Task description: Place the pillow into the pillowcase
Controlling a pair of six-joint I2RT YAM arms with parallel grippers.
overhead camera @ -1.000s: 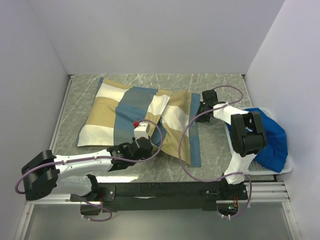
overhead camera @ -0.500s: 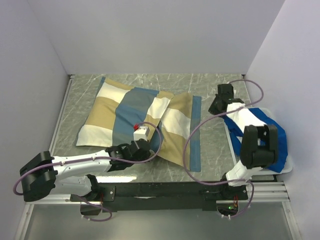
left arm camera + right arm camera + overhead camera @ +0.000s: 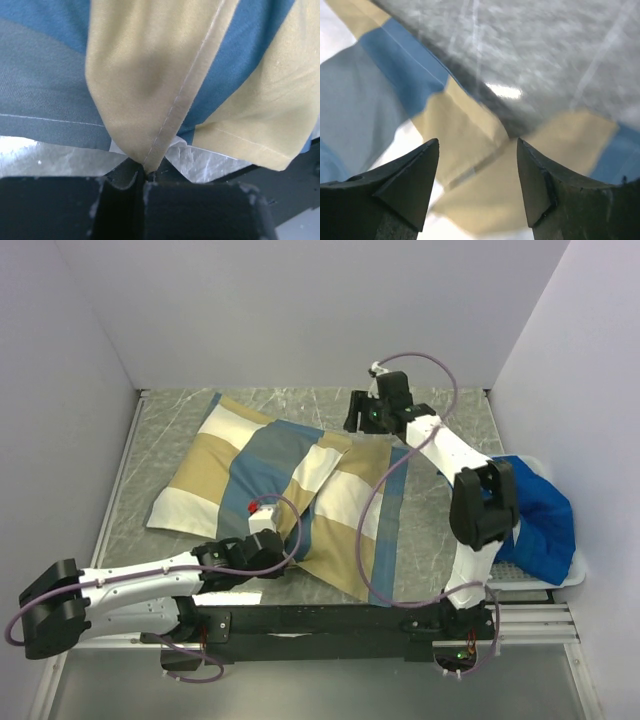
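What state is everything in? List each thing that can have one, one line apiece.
Patchwork tan, slate-blue and white fabric pillowcase: lying on the marble table, left part puffed, right end limp.
Left gripper: shut on a fold of the pillowcase's edge.
Right gripper: open above the pillowcase's far edge, holding nothing.
Royal-blue cloth: bunched in the white tray.

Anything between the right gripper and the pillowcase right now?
Nothing visible does. The right gripper hangs open over the far edge of the pillowcase, with only fabric and bare table beneath it. The left gripper is pinching the near hem, well clear.
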